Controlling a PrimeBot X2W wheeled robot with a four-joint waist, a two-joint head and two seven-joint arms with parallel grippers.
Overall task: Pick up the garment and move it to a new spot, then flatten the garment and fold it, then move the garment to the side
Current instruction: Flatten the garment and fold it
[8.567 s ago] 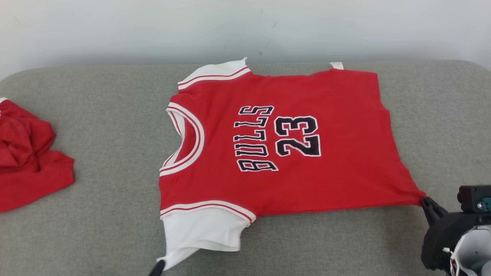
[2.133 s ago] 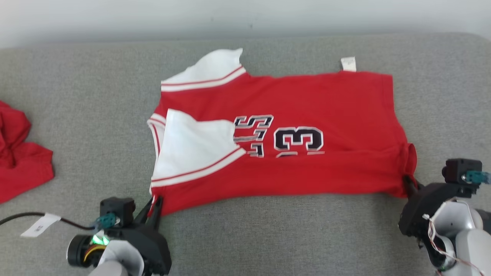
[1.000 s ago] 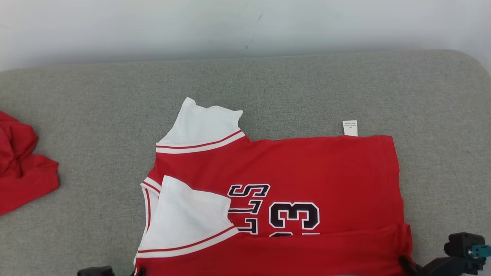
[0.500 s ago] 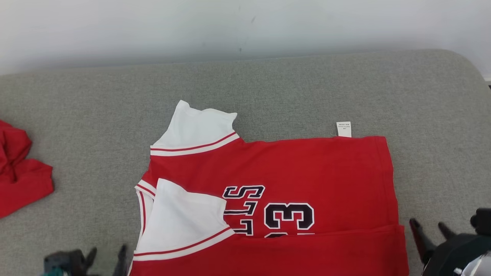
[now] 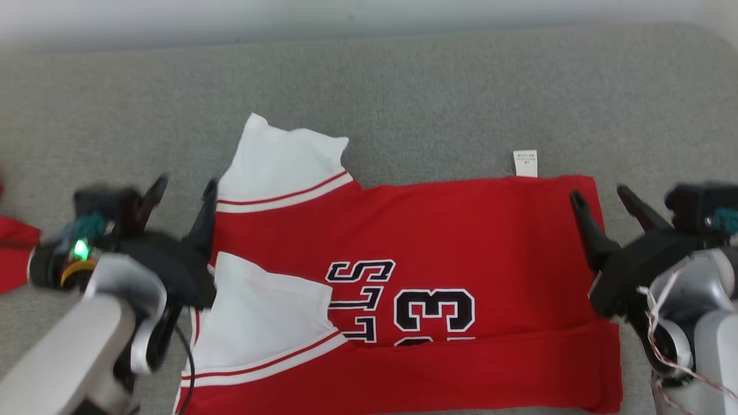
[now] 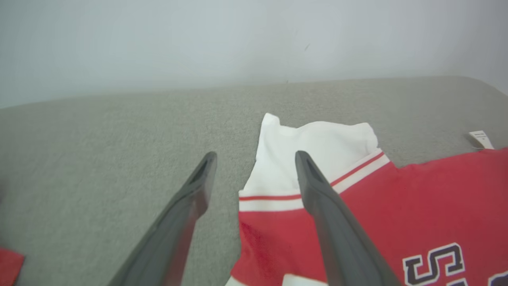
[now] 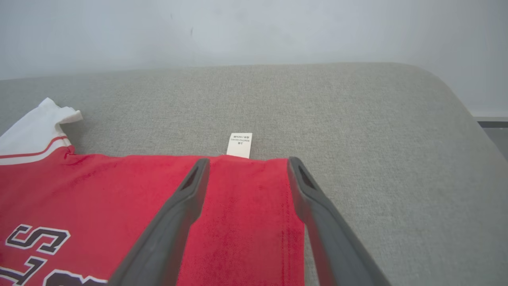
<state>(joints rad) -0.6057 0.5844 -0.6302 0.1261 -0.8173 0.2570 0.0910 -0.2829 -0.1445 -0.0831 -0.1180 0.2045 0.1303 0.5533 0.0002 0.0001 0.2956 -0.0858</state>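
The garment (image 5: 461, 230) is a red jersey with white sleeves and black lettering, lying on the grey cushion with its near long edge folded over the chest print. In the left wrist view the far white sleeve (image 6: 313, 155) lies just ahead of the fingers. My left gripper (image 5: 183, 190) (image 6: 256, 159) hovers open at the jersey's left edge, holding nothing. At the hem on the right, my right gripper (image 5: 599, 196) (image 7: 246, 163) stands open over the far corner, near the white care tag (image 5: 525, 163) (image 7: 239, 144).
The grey cushion (image 5: 403, 86) ends at a pale wall (image 7: 254, 28) behind. Another red cloth (image 5: 14, 253) lies at the far left edge. The cushion's rounded right end (image 7: 456, 119) drops off beside the hem.
Both grippers let go of the folded near edge, opened wide and moved up along the jersey's two ends toward its far side. The head camera has tilted down.
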